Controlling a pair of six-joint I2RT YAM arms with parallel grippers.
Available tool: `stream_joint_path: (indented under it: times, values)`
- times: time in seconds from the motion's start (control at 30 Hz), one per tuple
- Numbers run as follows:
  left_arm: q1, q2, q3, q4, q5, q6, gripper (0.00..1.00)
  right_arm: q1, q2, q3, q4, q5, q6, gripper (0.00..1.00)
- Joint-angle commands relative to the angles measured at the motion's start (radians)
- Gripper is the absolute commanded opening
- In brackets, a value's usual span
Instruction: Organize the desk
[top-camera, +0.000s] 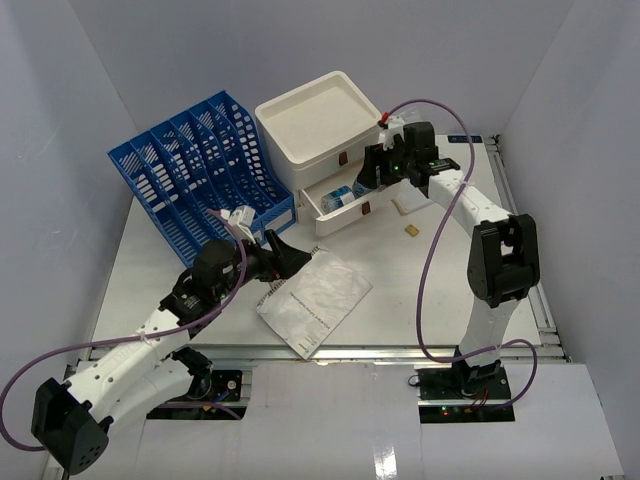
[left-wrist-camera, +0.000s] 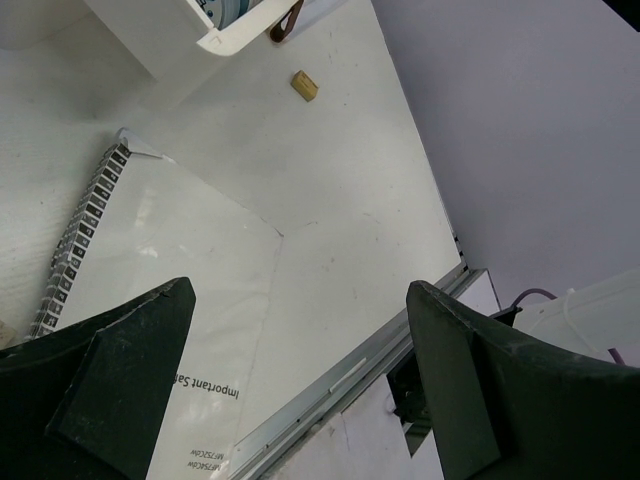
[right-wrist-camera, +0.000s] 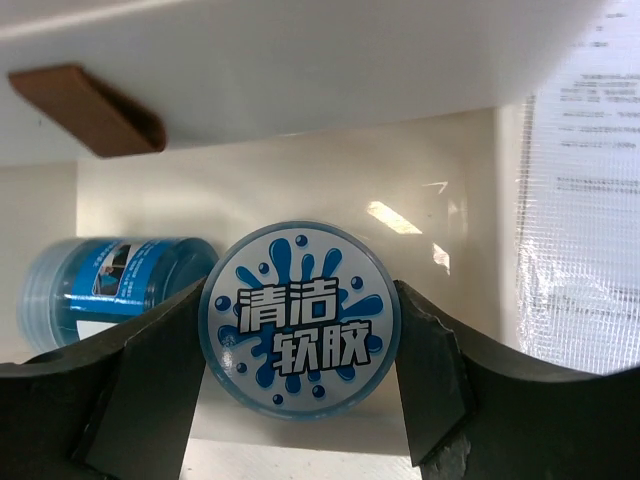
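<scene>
Right gripper (right-wrist-camera: 298, 300) around the blue jar inside the white drawer box's (top-camera: 300, 165) open drawer, touching both sides, clamping impossible to tell, left gripper (left-wrist-camera: 300, 290) gaping wide before the box, desk (top-camera: 390, 310) lying underneath it.

The large flat white desk (top-camera: 400, 290) with metal rail edging carries a blue plastic slotted file rack (top-camera: 200, 165) at upper left, a white plastic drawer box (top-camera: 320, 130) at upper centre, a white spiral-bound notebook (top-camera: 315, 298) at lower centre, and a small tan block (top-camera: 411, 231) right of centre.

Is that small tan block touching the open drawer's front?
Apart. The left wrist view shows a strip of bare desk between the small tan block and the open drawer.
</scene>
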Motion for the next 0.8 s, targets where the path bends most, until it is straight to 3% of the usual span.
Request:
stream_joint_path:
  times: [0.0, 0.27, 0.43, 0.53, 0.63, 0.77]
  values:
    - [0.001, -0.025, 0.024, 0.022, 0.008, -0.018, 0.98, -0.063, -0.097, -0.018, 0.218, -0.148, 0.290, 0.23]
    - [0.001, 0.021, 0.057, 0.043, 0.013, -0.027, 0.98, -0.093, -0.062, -0.030, 0.329, -0.313, 0.544, 0.23]
    - [0.001, 0.079, 0.111, 0.074, -0.013, -0.001, 0.98, -0.101, -0.069, -0.068, 0.393, -0.362, 0.590, 0.23]
    - [0.001, 0.174, 0.216, 0.058, -0.075, -0.016, 0.98, -0.115, -0.085, -0.094, 0.458, -0.420, 0.631, 0.22]
    - [0.001, 0.282, 0.353, -0.023, -0.252, -0.123, 0.98, -0.119, -0.127, -0.120, 0.470, -0.466, 0.594, 0.22]
    - [0.003, 0.449, 0.564, -0.091, -0.253, -0.199, 0.98, -0.119, -0.204, -0.190, 0.504, -0.556, 0.477, 0.21]
